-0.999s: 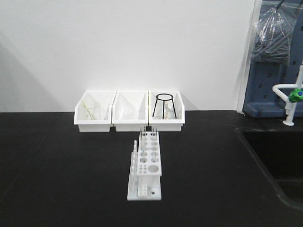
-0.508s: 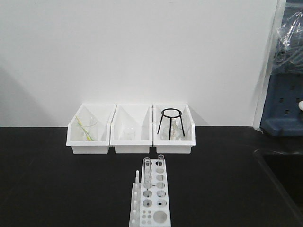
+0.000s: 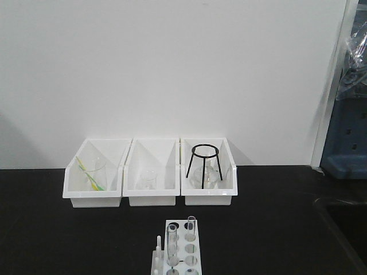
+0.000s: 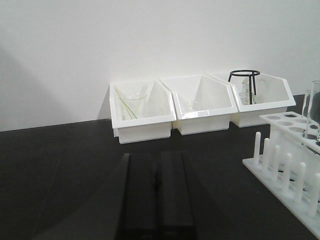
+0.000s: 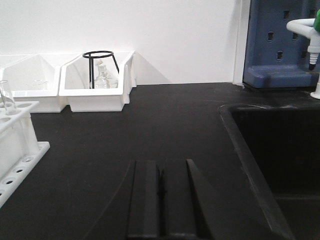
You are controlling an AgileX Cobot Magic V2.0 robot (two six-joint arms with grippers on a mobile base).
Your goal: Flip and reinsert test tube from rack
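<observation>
The white rack [image 3: 182,255] stands on the black bench at the bottom edge of the front view, cut off below. Two clear test tubes [image 3: 172,242] [image 3: 191,227] stand upright in its far holes. In the left wrist view the rack [image 4: 288,165] is at the right, pegs toward me, with a test tube [image 4: 313,105] rising from it. My left gripper [image 4: 156,156] is shut and empty, low over the bench, left of the rack. The right wrist view has the rack [image 5: 17,145] and a test tube [image 5: 6,98] at the far left. My right gripper [image 5: 160,163] is shut, empty, well right of it.
Three white bins [image 3: 152,197] line the back wall; the right one holds a black tripod stand [image 3: 204,160] and a flask, the others hold glassware. A sunken black sink [image 5: 280,150] lies right of the right gripper. A blue pegboard [image 5: 285,40] stands behind it.
The front view has shifted: bins and rack slid down the frame and look larger, the rack now cut off at the bottom edge. Nothing on the bench moved.
</observation>
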